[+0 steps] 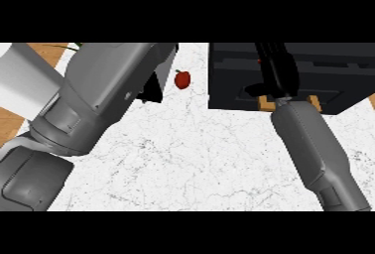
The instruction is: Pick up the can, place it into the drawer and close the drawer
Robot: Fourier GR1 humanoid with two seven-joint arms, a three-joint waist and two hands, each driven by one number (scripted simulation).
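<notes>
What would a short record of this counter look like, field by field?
surface: white marble counter
drawer: black box at the far right
right hand: reaching over the drawer; fingers unclear
left hand: mostly hidden behind its forearm
red object: small red fruit on the counter between the arms
can: not visible
</notes>
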